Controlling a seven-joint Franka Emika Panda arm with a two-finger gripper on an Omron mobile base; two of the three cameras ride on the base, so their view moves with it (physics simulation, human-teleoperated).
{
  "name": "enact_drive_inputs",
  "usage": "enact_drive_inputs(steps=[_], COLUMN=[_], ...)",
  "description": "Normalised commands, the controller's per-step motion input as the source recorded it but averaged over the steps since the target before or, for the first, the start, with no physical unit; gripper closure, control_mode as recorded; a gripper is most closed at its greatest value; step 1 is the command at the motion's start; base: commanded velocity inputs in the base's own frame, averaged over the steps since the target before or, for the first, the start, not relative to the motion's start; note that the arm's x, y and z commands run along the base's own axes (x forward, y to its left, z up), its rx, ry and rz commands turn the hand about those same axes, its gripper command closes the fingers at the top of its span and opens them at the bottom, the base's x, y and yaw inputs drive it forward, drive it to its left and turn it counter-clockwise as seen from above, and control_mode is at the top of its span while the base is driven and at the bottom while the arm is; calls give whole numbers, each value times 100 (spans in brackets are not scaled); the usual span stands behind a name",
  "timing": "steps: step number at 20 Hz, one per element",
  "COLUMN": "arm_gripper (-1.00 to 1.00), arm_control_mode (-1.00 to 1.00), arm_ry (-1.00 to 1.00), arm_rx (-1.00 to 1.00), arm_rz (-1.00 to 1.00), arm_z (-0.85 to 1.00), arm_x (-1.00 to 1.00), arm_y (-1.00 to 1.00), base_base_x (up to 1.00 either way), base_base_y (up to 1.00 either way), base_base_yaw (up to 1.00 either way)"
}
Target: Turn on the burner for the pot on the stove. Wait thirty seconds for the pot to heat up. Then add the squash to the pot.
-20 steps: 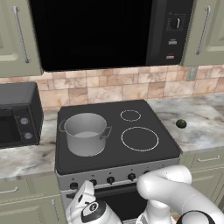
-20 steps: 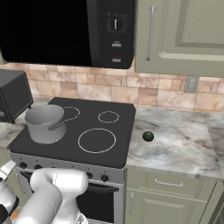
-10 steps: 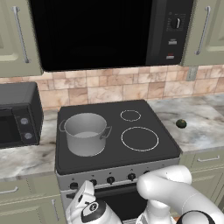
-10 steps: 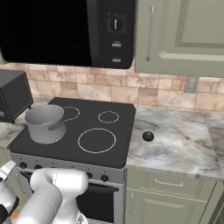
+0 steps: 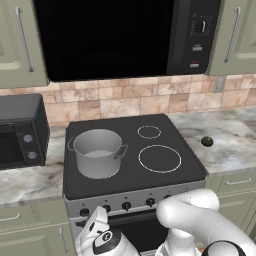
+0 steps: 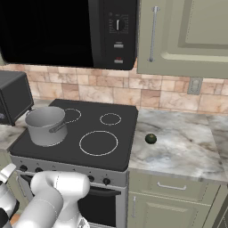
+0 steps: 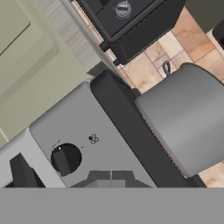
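1. Nothing changes from a second ago: the base views match, the pot [image 5: 98,151] sits where it sat, and the arm stays parked low at the stove [image 5: 125,197] front
2. The gripper [image 5: 96,226] hangs just before the silver panel at about 7 o'clock from the pot in the left base view; its jaws are pressed shut with nothing between them
3. In the hand view a black knob [image 7: 65,159] lies left of the tips and slightly above them, pointer bar tilted slightly off upright, with a small burner diagram printed beside it; I can't tell if the tips touch it
4. The pot stands on the burner [image 6: 38,143] at the front left of the glass top, grey side wall looming large in the hand view
5. The squash [image 6: 151,138] waits on the marble counter [image 6: 187,151], at 3 o'clock from the large white ring [image 6: 98,142], well apart from the pot
6. My read: this stillness fits the heating wait or a pause at the knob; the squash step is not yet done
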Motion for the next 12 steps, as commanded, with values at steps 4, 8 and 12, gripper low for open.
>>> enact_drive_inputs(steps=[4, 8, 12], arm_gripper=[100, 100, 100], arm_control_mode=[-100, -100, -100], arm_ry=[0, 0, 0], arm_rx=[0, 0, 0], arm_rz=[0, 0, 0], arm_z=[0, 0, 0], arm_x=[0, 0, 0], arm_y=[0, 0, 0], base_base_x=[0, 0, 0], base_base_y=[0, 0, 0], base_base_yaw=[0, 0, 0])
